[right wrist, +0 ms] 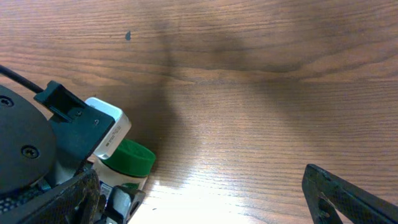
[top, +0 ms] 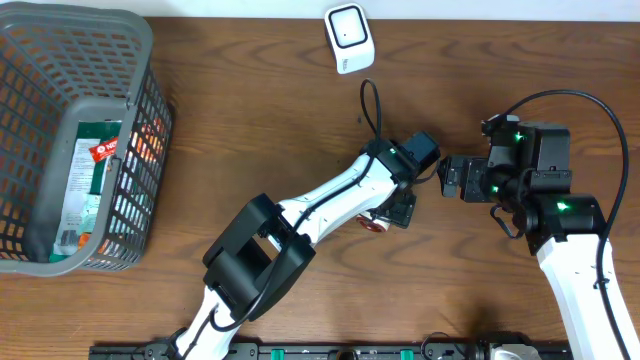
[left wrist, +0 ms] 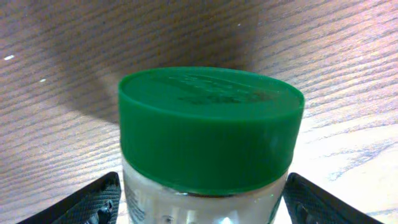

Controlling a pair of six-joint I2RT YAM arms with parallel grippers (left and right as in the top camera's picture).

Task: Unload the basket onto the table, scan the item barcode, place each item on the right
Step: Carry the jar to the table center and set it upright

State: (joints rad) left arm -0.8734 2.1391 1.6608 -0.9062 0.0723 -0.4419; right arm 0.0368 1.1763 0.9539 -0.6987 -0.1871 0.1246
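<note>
well on the robot's side of the white scanner (top: 348,38), and a little to its right in the overhead view, a green-lidded jar (left wrist: 208,134) sits on the wooden table (top: 250,90). its clear body shows below the broad green lid in the left wrist view. from above it is mostly hidden under the left arm, and whether it stands upright or tilts cannot be told.

the left tool (left wrist: 200,205) has one dark finger on each side of the jar's body, just beside the glass. whether the fingers press on the jar or merely flank it cannot be told.

the right tool (right wrist: 200,177) is farther to the right of the scanner than the jar and about as far down the table. it faces the left wrist, its fingers spread wide with only bare wood between them. the jar's lid shows at the lower left of its camera view, next to the left arm's black and white housing.

far to the left of the scanner, at the table's edge, stands a grey mesh basket (top: 140,170) with printed packets (top: 85,170) lying in it.
</note>
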